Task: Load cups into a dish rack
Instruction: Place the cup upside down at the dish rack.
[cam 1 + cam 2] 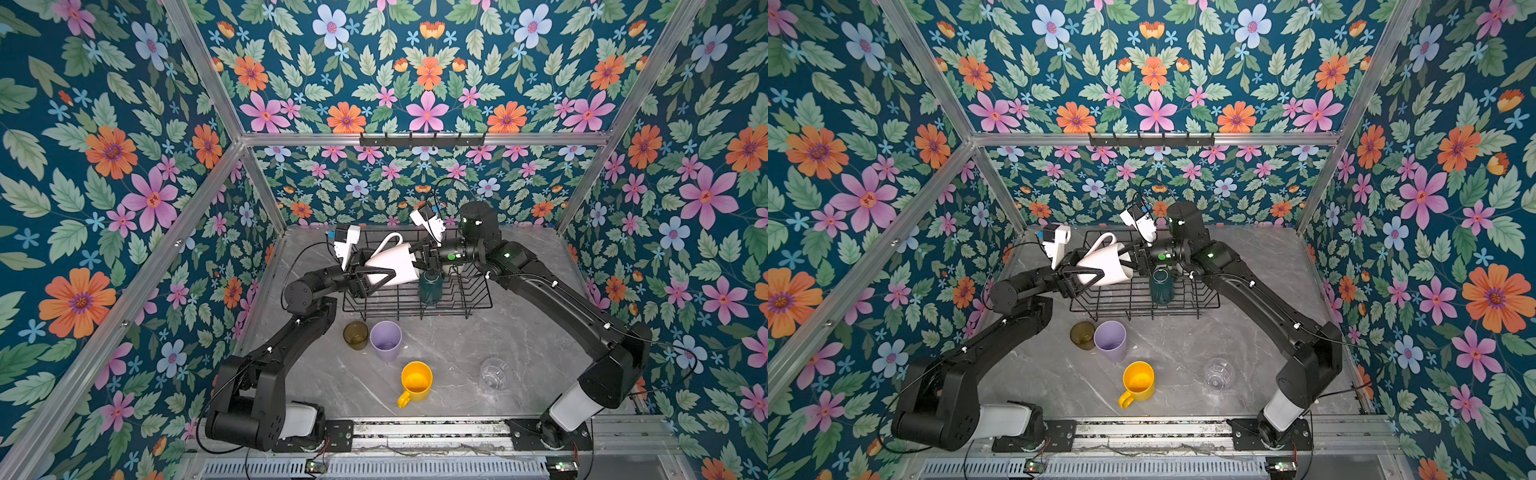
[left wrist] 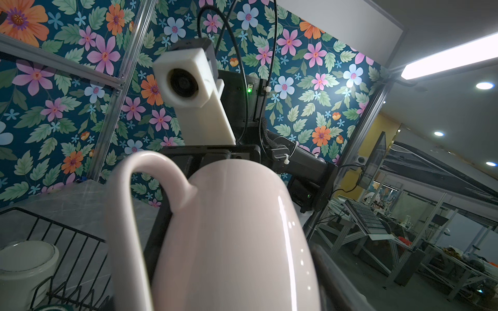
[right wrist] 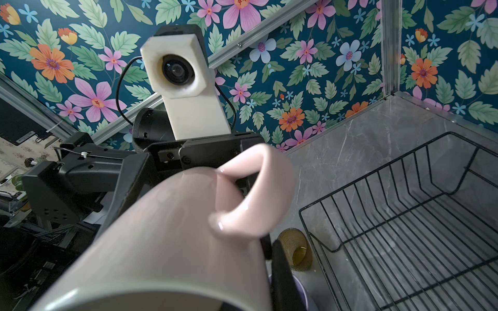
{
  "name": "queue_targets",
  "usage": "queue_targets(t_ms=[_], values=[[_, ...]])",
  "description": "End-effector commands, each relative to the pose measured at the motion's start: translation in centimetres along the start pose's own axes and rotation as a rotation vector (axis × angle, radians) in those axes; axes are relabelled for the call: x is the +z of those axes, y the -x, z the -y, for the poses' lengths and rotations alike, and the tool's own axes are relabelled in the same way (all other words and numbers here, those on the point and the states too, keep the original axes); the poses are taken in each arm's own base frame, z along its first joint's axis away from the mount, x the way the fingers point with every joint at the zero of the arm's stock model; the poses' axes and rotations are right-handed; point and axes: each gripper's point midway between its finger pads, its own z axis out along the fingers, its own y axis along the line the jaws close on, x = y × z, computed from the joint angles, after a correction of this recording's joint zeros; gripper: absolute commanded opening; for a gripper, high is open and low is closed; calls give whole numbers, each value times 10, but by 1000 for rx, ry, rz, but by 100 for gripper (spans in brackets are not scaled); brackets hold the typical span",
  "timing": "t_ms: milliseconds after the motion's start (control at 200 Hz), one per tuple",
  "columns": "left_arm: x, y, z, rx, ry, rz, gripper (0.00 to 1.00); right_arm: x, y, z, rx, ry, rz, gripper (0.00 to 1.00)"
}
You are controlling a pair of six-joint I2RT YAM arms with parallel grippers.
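My right gripper is clamped on the rim of the pale pink glazed ceramic mug. The mug hangs on its side in the air, handle up, over the left part of the black wire dish rack. My left gripper straddles the mug's closed bottom end from the opposite side. I cannot tell whether its jaws already press the glaze or stand just off it. I read this as a mid-air handover, probably so the mug can be turned before it goes into the rack. The next move calls for the left jaws to bite firmly before the right lets go. The body is round and the glaze glossy, so I judge a shallow grip could let it twist or slip. After that it needs lowering between the thin upright wires, clear of two cups in the rack. One is the dark green mug just below my right gripper, and the other is the white mug, which looks bottom-up. Four cups wait on the grey marble-patterned tabletop, so I put the task near its middle. The olive-brown translucent tumbler and the lilac plastic tumbler stand just beside each other in front of the rack. Nearer the arm bases stand the yellow mug, upright, and the faceted clear glass.
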Motion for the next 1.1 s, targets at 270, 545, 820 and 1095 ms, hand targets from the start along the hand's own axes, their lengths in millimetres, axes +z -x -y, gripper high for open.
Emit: queue_targets(t_ms=[270, 545, 820, 1095], values=[[7, -21, 29, 61, -106, -140, 16, 8, 15, -3, -41, -1, 59, 0], [9, -13, 31, 71, -105, -121, 0, 8, 12, 2, -20, -26, 55, 8], [10, -2, 25, 76, -85, -92, 0, 4, 8, 6, -9, -57, 58, 26], [10, 4, 13, 90, -20, -81, 0, -5, 5, 15, 18, -89, 73, 38]])
